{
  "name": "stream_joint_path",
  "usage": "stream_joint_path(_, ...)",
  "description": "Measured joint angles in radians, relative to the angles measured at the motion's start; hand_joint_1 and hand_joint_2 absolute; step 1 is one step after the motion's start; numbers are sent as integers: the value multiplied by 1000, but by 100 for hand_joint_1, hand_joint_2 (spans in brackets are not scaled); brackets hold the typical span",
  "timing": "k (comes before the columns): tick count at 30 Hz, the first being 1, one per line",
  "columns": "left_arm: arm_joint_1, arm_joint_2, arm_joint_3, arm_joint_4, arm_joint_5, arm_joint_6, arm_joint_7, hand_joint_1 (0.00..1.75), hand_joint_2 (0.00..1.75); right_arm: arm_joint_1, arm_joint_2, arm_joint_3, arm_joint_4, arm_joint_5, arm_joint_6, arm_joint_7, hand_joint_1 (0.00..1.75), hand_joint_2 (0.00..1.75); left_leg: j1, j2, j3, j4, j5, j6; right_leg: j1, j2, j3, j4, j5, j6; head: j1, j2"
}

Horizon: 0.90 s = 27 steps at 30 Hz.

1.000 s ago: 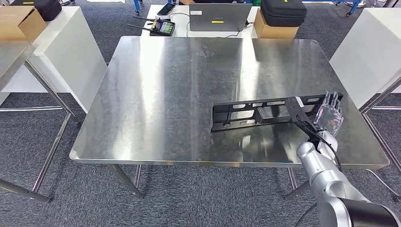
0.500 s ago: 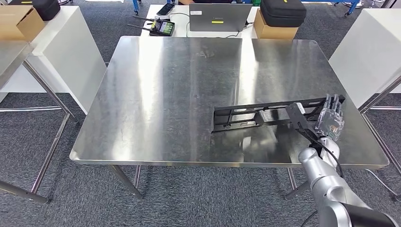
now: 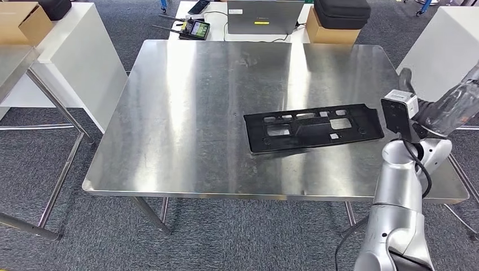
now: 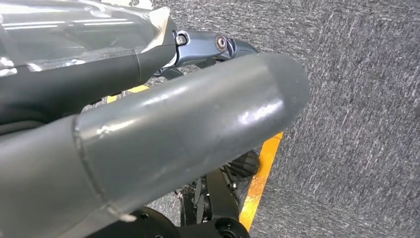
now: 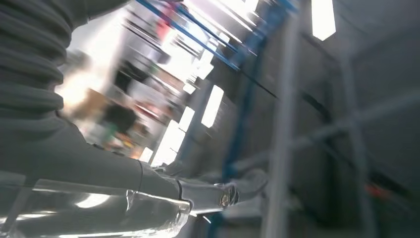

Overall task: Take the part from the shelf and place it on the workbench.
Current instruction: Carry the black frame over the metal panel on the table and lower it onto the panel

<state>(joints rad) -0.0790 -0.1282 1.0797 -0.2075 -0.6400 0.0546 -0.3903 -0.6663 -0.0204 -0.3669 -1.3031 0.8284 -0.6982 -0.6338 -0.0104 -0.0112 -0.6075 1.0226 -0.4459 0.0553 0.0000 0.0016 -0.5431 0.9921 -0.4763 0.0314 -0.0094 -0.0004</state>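
1. Black plastic part (image 3: 313, 127) lies flat on the steel worktop (image 3: 186, 113), long axis running left-right.
2. Right hand (image 3: 446, 104) is raised beside its right end, apart from it; its finger state I cannot tell.

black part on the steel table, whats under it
The black part lies flat on the bare steel workbench, with metal showing through its cut-outs. Whatever lies beneath its solid sections is covered. The right hand is off it.
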Motion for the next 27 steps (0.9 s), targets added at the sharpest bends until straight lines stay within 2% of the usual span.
stream_joint_path(5, 0, -2, 4, 0, 1, 5, -7, 0, 0, 22, 35, 103, -144, 25, 0, 29, 0, 175, 1, 1, 1, 0, 0, 0, 0, 0, 0, 0, 0, 0, 0, 0)
stream_joint_path(12, 0, -6, 21, 0, 4, 13, -15, 0, 0, 68, 51, 173, -200, -34, 0, 30, 0, 175, 0, 1, 1, 0, 0, -1, 0, 0, 0, 0, 0, 0, 0, 0)
stream_joint_path(15, 0, -6, 30, 0, 16, 30, -26, 0, 0, 106, 40, 223, -214, -195, 1, 46, 0, 175, 0, 0, 1, 0, 0, -1, 0, 0, 0, 0, 0, 0, 0, 0)
stream_joint_path(18, 0, -8, 46, 0, 32, 60, -34, 0, 0, 196, 14, 327, -241, -430, 26, 44, 0, 175, 0, 0, 0, 0, -1, -2, 0, 0, 0, 0, -1, 0, 0, 0)
stream_joint_path(20, -1, -10, 60, 0, 41, 80, -30, 0, 0, 266, 3, 403, -258, -543, 65, 27, 0, 175, 0, 1, 0, 0, -2, -2, 0, 0, 0, 0, -1, 0, 0, 0)
stream_joint_path(24, -8, -12, 84, 0, 56, 107, 18, 0, 0, 388, 1, 522, -271, -667, 146, 4, 0, 175, 1, 1, 0, 0, -4, -3, -2, 1, 0, -1, -2, 0, 0, 0)
stream_joint_path(27, -9, -14, 98, 0, 59, 116, 46, 0, 0, 461, 5, 578, -271, -697, 168, -11, 0, 175, 0, 0, 0, 1, -5, -3, -4, 1, 0, -2, -3, 1, 0, 0)
